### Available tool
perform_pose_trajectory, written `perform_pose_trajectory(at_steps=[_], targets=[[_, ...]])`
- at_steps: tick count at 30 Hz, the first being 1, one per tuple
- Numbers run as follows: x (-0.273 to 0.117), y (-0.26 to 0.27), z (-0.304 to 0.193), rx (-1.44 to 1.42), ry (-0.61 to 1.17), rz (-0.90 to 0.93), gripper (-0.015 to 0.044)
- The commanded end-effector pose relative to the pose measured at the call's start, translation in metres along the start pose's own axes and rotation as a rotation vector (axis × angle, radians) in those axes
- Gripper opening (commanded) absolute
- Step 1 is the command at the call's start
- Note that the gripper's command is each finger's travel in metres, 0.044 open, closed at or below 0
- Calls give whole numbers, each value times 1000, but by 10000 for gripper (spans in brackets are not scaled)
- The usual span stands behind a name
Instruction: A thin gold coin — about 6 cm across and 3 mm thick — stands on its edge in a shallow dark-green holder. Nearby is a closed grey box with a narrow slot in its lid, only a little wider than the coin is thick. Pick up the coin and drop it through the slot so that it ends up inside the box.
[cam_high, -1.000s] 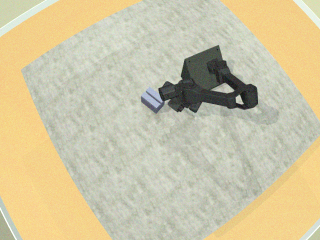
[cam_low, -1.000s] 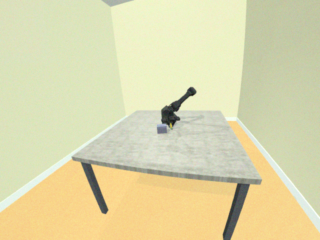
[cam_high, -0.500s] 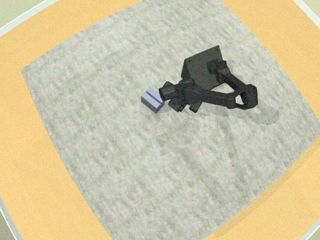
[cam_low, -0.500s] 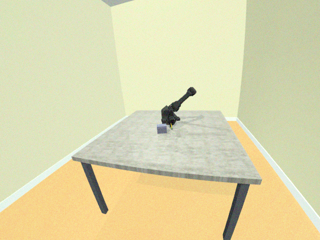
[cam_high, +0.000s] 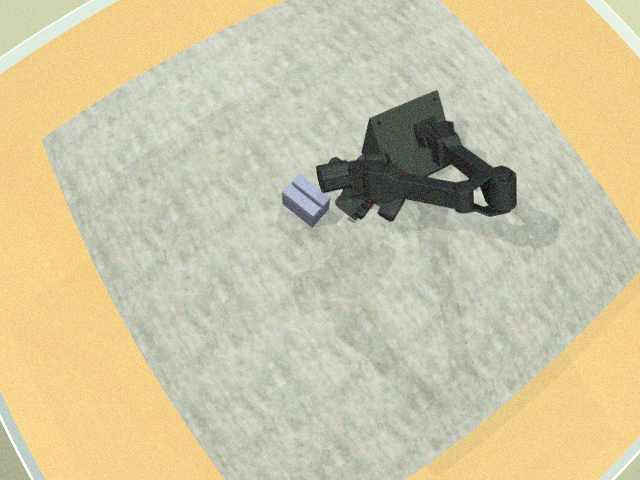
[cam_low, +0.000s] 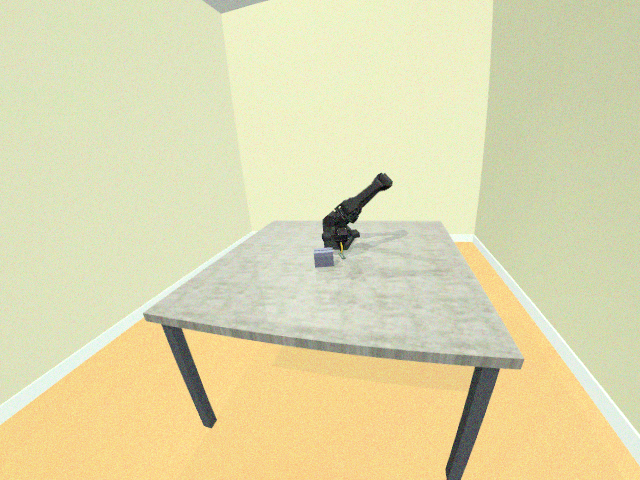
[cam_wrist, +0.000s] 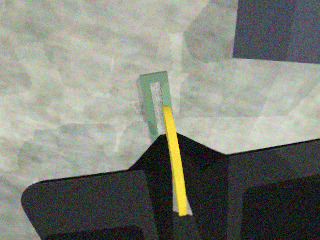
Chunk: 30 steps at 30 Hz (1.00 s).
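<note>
the gold coin (cam_low: 341, 246) (cam_wrist: 173, 155) lies between the fingertips of the gripper (cam_high: 356, 213) (cam_low: 341, 240) (cam_wrist: 169, 140), which is clenched on it, one finger against each face. in the wrist view it shows edge-on, its long line running up the picture with a slight lean, close to the long axis of the green holder (cam_high: 352, 219) (cam_low: 342, 256) (cam_wrist: 154, 76), whose far end reaches beyond it; whether its lower rim is free of the holder i can't tell. the grey box (cam_high: 305, 198) (cam_low: 324, 257) (cam_wrist: 270, 30) stands near, up and to the right in the wrist view, and to the left of the holder from above. its slot seems to run crosswise to the coin, so the carry probably wants a lift, a short sideways shift and a turn of the wrist before any lowering. the one arm (cam_high: 439, 191) (cam_low: 361, 201) is the only reach here, folded over its own base. under it all is a mottled grey table (cam_high: 206, 310) (cam_low: 310, 299) (cam_wrist: 50, 60) on dark legs, an orange floor (cam_high: 36, 232) (cam_low: 258, 413) and pale yellow-green walls (cam_low: 361, 103) with white skirting.
</note>
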<state>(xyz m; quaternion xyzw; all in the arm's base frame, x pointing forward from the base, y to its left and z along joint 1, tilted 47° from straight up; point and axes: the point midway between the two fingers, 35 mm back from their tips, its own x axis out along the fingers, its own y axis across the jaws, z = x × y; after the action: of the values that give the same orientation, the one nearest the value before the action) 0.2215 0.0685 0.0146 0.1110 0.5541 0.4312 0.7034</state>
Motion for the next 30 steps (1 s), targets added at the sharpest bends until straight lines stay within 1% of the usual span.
perform_pose_trajectory(at_steps=[1,25,30], targets=[[-11,-2,3,-9,-1,-8,0],[-71,2,0,-10,-3,0,0],[-73,3,0,-62,-3,1,0]])
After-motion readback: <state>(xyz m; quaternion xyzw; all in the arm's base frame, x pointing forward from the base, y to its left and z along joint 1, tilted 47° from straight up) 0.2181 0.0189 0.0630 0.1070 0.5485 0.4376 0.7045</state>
